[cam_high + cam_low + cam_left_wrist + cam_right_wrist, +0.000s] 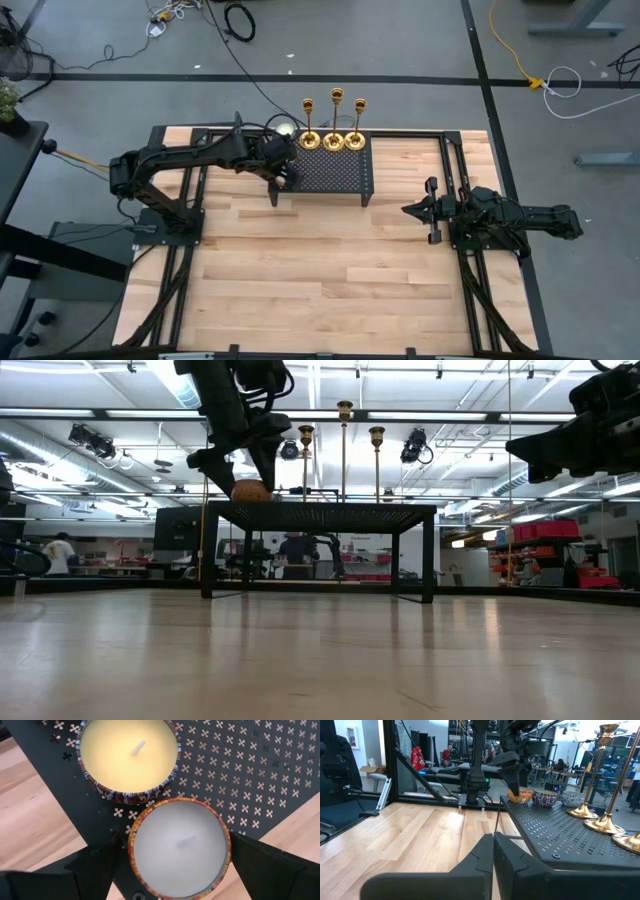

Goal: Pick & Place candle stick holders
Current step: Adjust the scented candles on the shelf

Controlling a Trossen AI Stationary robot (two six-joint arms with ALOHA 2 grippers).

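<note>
My left gripper (283,172) is over the left end of the black mesh rack (345,172), near the tabletop's (320,270) far edge. Jaws are spread wide around a white tin candle (180,847); wrist view shows a gap only on the left side, so I read it as not clamped, can't tell whether it's touching. A yellow tin candle (129,752) sits just beside it on the rack. Next right: the three candle stick holders (334,125) stand upright in a row along the rack's far edge, bases close together. They look placed, so the holder part seems done, in my judgement; nothing brass is left on the tabletop. Far right: my right gripper (428,210) is parked closed and empty, near the right edge, well apart from the rack.
</note>
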